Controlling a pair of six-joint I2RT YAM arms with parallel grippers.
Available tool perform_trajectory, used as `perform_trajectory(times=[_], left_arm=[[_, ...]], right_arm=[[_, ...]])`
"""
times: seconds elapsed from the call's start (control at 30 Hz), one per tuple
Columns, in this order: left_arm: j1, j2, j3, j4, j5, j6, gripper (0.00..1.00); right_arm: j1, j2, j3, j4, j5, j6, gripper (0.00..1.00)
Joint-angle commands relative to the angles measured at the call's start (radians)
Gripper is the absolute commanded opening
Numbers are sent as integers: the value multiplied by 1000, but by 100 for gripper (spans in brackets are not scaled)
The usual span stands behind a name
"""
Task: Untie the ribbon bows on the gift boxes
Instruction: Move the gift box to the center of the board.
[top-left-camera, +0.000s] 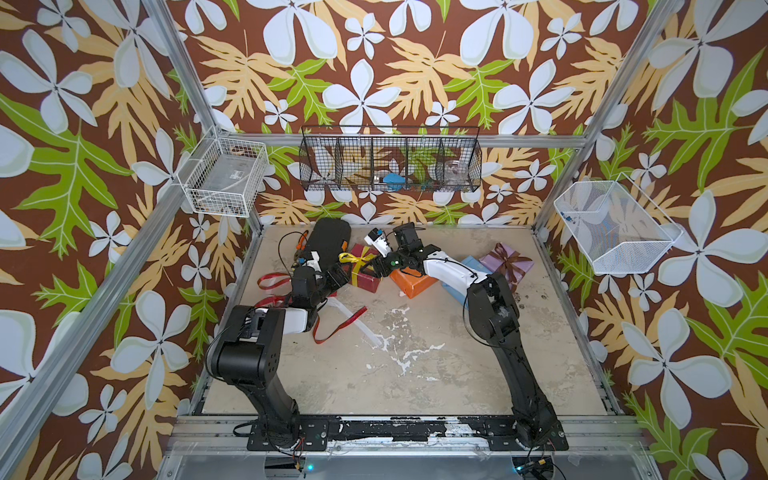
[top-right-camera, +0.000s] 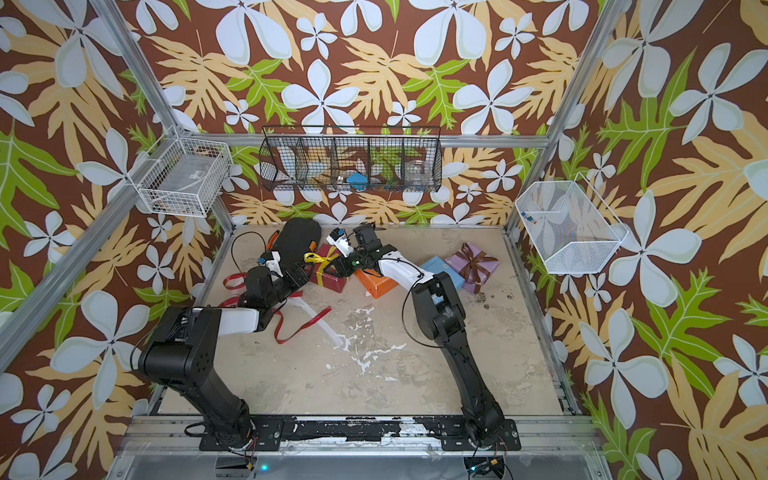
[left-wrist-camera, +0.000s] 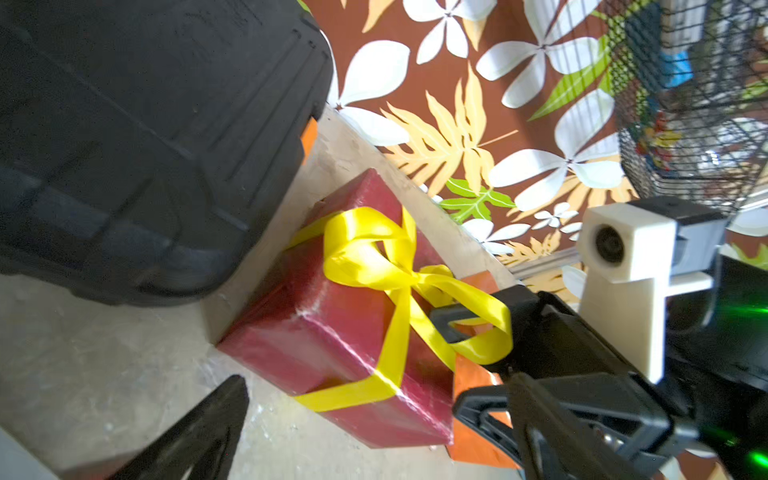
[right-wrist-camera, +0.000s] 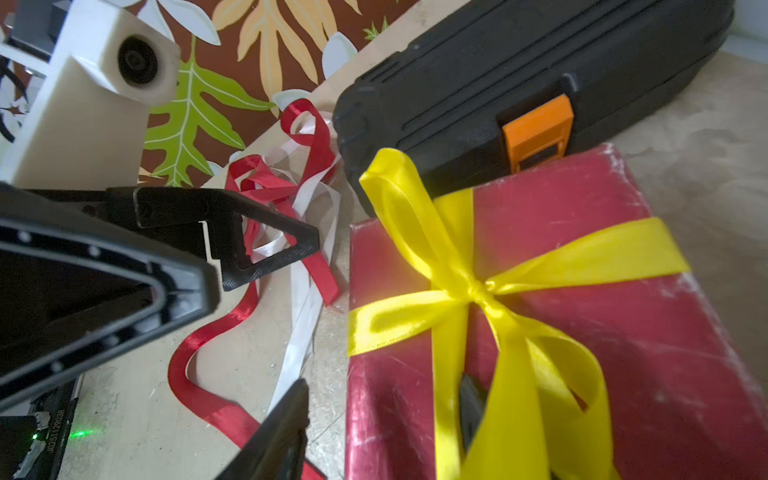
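A dark red gift box (top-left-camera: 365, 279) (right-wrist-camera: 582, 332) at the back of the table carries a yellow ribbon bow (top-left-camera: 356, 258) (left-wrist-camera: 386, 266) (right-wrist-camera: 478, 286), still tied. My right gripper (top-left-camera: 380, 266) (right-wrist-camera: 376, 419) is open at the box's near corner. One of its fingers (left-wrist-camera: 453, 322) sits inside a yellow loop. My left gripper (top-left-camera: 337, 277) (left-wrist-camera: 374, 432) stands open on the box's other side, holding nothing. The orange box (top-left-camera: 411, 283) and light blue box (top-left-camera: 469, 266) are bare. The lilac box (top-left-camera: 521, 266) keeps its brown bow (top-left-camera: 508, 259). Loose red ribbon (right-wrist-camera: 195, 365) and white ribbon (right-wrist-camera: 303, 316) lie on the table.
A black tool case (top-left-camera: 328, 241) (right-wrist-camera: 519, 83) lies just left of the dark red box. On the walls hang a black wire basket (top-left-camera: 390, 162), a white wire basket (top-left-camera: 224, 178) and a white mesh basket (top-left-camera: 611, 228). The table's front half (top-left-camera: 415, 374) is bare.
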Motion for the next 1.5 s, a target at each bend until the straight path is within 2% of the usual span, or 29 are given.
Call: perform_trajectory(times=[0.0, 0.2, 0.3, 0.47, 0.6, 0.77, 0.93, 1.03, 1.2, 1.33, 1.47], left_arm=[[-1, -60, -60, 90, 39, -50, 100], [-1, -171, -70, -11, 15, -5, 100], [-1, -238, -96, -44, -18, 5, 100], [-1, -361, -130, -199, -163, 88, 100], [-1, -388, -181, -210, -191, 113, 100], [-1, -308, -135, -155, -140, 165, 100], [-1, -133, -44, -46, 28, 158, 100], [-8, -58, -34, 39, 115, 136, 100], [-79, 4, -49, 122, 189, 130, 100], [-167, 7, -56, 149, 204, 122, 100], [-245, -10, -76, 166, 213, 118, 100]], right_arm=[[11, -42, -100, 55, -27, 19, 58], [43, -169, -270, 120, -121, 50, 49], [80, -271, -398, 139, -112, 41, 49], [94, -443, -665, 220, -91, 73, 50], [93, -574, -826, 262, -13, 103, 58], [86, -725, -911, 214, 158, 142, 69], [61, -821, -949, 132, 339, 180, 71], [38, -866, -990, 117, 394, 195, 70], [14, -933, -1057, 112, 415, 209, 61], [13, -974, -1098, 105, 427, 213, 44], [13, -1021, -1160, 125, 478, 231, 39]])
